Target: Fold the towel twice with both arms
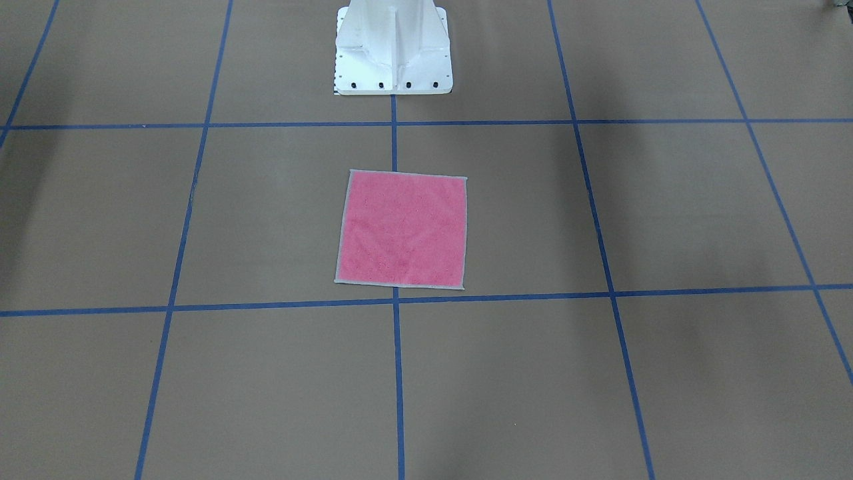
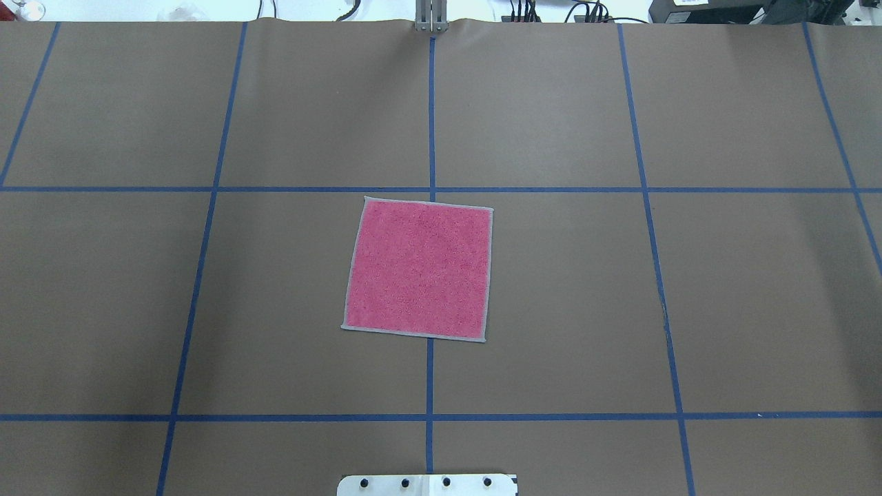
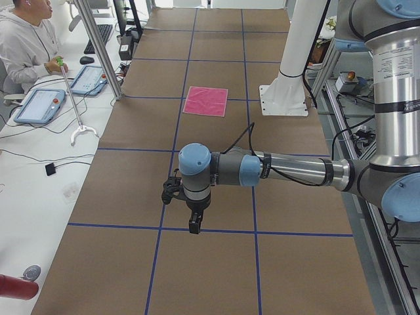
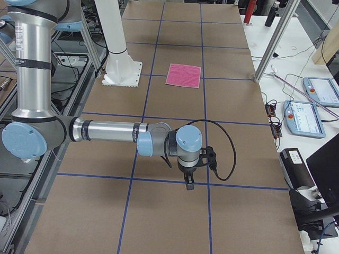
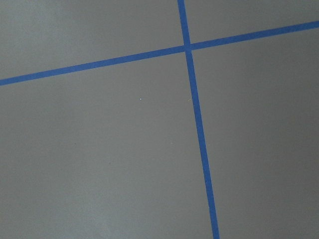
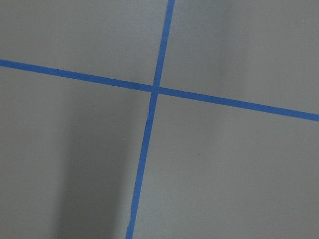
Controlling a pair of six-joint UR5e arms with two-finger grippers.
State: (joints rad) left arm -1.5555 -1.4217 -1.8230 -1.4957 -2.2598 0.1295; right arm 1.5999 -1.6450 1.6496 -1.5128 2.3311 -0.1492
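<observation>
Lying on gridded tbl (image 2: 565, 289): towel (image 2: 418, 270); left end effector (image 3: 195, 227), right end effector (image 4: 189, 184): no.

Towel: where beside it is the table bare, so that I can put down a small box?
The towel lies alone at the centre. Bare: the squares on both its sides, the far row up to the table edge, and the strip between it and the base. Crowded only at the table's ends, where the left arm and right arm hang over it.
</observation>
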